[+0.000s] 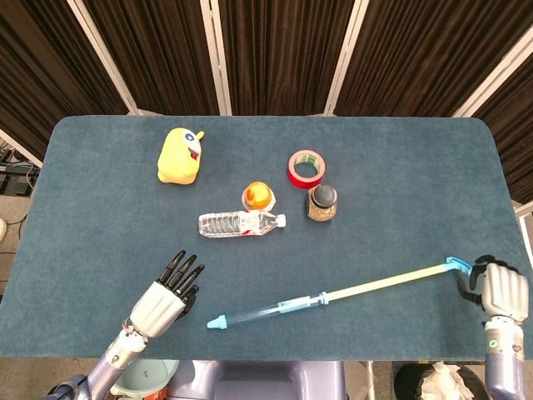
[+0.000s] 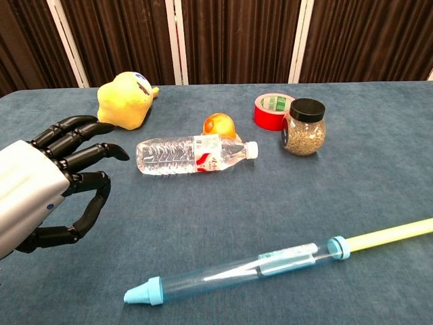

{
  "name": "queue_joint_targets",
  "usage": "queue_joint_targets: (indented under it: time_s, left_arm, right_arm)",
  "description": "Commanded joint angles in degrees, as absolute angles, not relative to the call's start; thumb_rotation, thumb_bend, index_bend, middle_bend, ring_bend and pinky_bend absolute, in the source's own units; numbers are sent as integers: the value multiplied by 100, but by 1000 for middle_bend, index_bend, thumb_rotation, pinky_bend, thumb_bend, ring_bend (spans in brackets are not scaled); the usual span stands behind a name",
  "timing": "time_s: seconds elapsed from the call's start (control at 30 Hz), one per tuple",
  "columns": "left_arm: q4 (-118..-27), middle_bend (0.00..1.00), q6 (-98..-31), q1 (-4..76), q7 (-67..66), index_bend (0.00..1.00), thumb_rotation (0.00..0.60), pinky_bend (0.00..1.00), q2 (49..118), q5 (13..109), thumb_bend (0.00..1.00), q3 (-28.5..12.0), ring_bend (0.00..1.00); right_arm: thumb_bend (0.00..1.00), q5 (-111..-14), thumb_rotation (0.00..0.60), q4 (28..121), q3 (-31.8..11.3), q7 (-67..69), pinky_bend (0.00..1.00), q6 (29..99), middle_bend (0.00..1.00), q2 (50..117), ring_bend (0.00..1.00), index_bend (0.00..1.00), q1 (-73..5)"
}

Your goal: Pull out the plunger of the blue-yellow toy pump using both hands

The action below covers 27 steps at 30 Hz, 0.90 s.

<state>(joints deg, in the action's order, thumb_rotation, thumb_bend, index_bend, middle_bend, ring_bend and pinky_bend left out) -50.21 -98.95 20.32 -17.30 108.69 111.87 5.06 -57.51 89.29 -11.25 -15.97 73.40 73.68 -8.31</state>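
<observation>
The pump (image 1: 333, 293) lies on the table (image 1: 83, 225) near its front edge, slanting from a blue nozzle cap at front centre up toward the right edge. Its clear blue barrel (image 2: 230, 272) rests flat on the cloth, and the yellow plunger (image 1: 387, 280) is drawn far out of it, ending in a blue handle at the right. The right hand (image 1: 498, 290) sits at that handle with its fingers curled around it, gripping the plunger's end. The left hand (image 2: 47, 189) hovers over the front left of the table, well apart from the barrel, its fingers spread and slightly bent, holding nothing.

Behind the pump, a water bottle (image 2: 196, 154) lies on its side at mid-table. An orange toy (image 2: 220, 126) sits just behind the bottle. To the right stand a dark-lidded jar (image 2: 304, 127) and, just behind it, a red tape roll (image 2: 270, 111). A yellow plush toy (image 2: 122, 101) sits at the back left.
</observation>
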Motion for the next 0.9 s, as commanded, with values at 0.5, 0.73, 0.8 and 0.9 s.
queue_joint_targets:
  time_s: [0.5, 0.73, 0.8, 0.9]
  left_arm:
    - [-6810, 79, -9652, 1410, -1537, 199, 600, 98, 9429, 10235, 152, 553, 78]
    - [-8474, 36, -9580, 978, -2283, 63, 600, 98, 8258, 9500, 121, 491, 42]
    - [-8780, 30, -9581, 926, -2272, 47, 600, 98, 8016, 9396, 121, 470, 42]
    - [-9074, 24, -9477, 888, -2113, 8, 600, 98, 7695, 9279, 121, 490, 41]
  right_arm:
    - [0, -8848, 600, 9945, -1, -1266, 93, 8980, 0, 6858, 22, 40, -181]
    - [0, -9087, 600, 10190, 348, -1632, 21, 9127, 0, 6665, 0, 24, 99]
    - [0, -9071, 600, 10154, 282, -1622, 16, 9184, 0, 6675, 0, 21, 108]
    - [0, -8857, 600, 10047, 111, -1669, 11, 9221, 0, 6742, 0, 7, 114]
